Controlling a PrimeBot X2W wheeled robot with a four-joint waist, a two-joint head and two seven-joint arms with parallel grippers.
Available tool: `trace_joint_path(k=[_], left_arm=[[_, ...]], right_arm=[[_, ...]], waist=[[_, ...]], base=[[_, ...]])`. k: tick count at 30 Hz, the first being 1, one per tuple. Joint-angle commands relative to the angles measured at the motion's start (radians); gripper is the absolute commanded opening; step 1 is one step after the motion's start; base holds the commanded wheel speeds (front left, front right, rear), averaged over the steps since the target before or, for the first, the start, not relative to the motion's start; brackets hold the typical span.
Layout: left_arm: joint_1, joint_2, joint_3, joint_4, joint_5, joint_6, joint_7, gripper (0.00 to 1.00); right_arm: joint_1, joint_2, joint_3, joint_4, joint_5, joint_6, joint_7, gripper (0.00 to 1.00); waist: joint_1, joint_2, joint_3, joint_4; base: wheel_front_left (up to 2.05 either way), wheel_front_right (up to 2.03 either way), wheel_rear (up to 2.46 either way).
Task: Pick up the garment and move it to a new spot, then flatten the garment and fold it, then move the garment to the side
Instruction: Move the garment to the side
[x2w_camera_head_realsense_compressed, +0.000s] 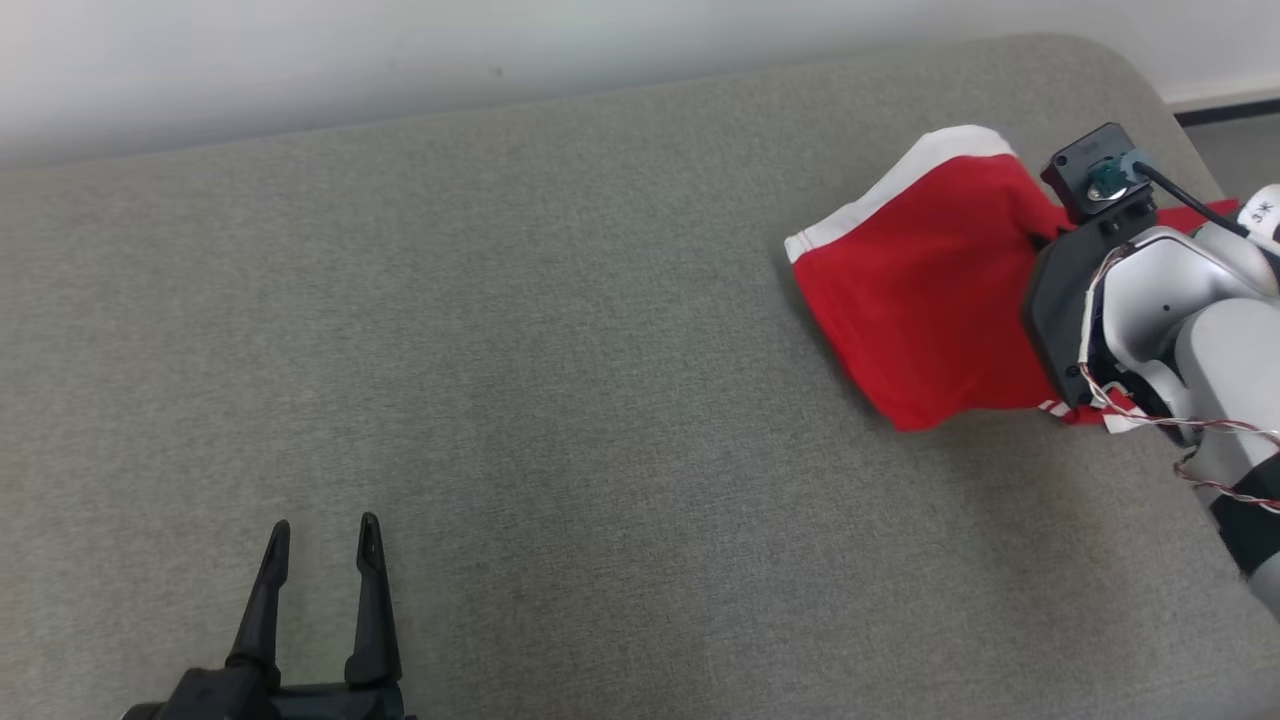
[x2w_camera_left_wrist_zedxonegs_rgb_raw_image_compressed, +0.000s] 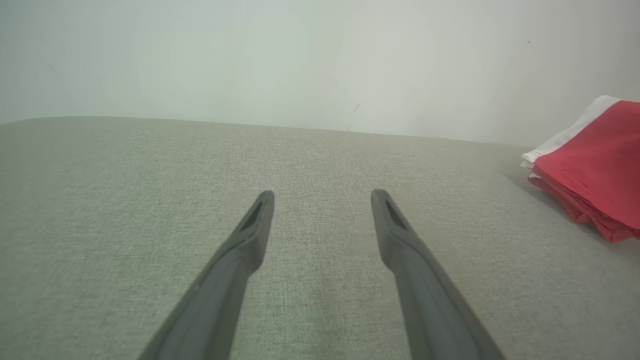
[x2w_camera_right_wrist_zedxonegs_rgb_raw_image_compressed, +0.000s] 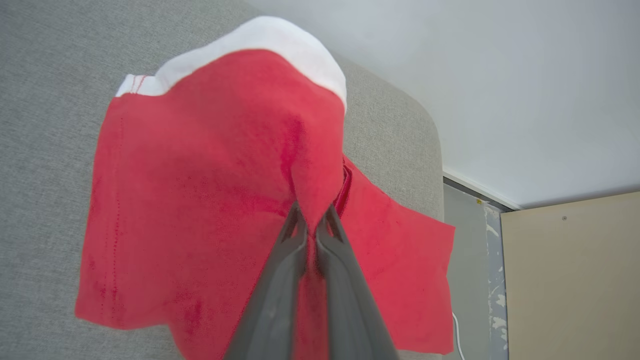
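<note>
The limp red cloth garment with a white band (x2w_camera_head_realsense_compressed: 920, 290), bunched at the far right of the grey fabric counter (x2w_camera_head_realsense_compressed: 500, 350), is pinched on a raised fold by the right hand (x2w_camera_right_wrist_zedxonegs_rgb_raw_image_compressed: 312, 222), and being light and floppy it would probably spread best from its corners, while the left hand (x2w_camera_head_realsense_compressed: 324, 522) hovers open at the near left.

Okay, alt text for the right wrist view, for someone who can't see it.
The right gripper is shut on a fold of the white-edged red garment, which bunches into a peak at its tips over a grey surface. A pale wall and a beige panel lie beyond.
</note>
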Motion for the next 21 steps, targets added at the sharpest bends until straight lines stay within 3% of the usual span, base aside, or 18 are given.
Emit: trace_joint_path(k=[1,13,21], left_arm=[[-0.015,0.0,0.0,-0.006,0.009,-0.005,-0.003,1.0],[-0.074,0.001,-0.007,-0.05,0.042,-0.05,-0.003,1.0],[-0.102,0.001,-0.006,-0.072,0.077,-0.076,-0.003,1.0]], right_arm=[[-0.01,-0.018,0.009,-0.002,0.002,-0.003,-0.012,0.0],[-0.036,-0.169,-0.034,0.003,0.009,-0.003,-0.105,0.0],[-0.004,-0.193,-0.118,0.053,-0.049,-0.003,-0.171,0.0]], waist=[[-0.0001,-0.0001,0.037,-0.036],[-0.0001,-0.0001,0.144,-0.069],[-0.0001,-0.0001,0.202,-0.065]], base=[[0.0,0.0,0.0],[0.0,0.0,0.0],[0.0,0.0,0.0]])
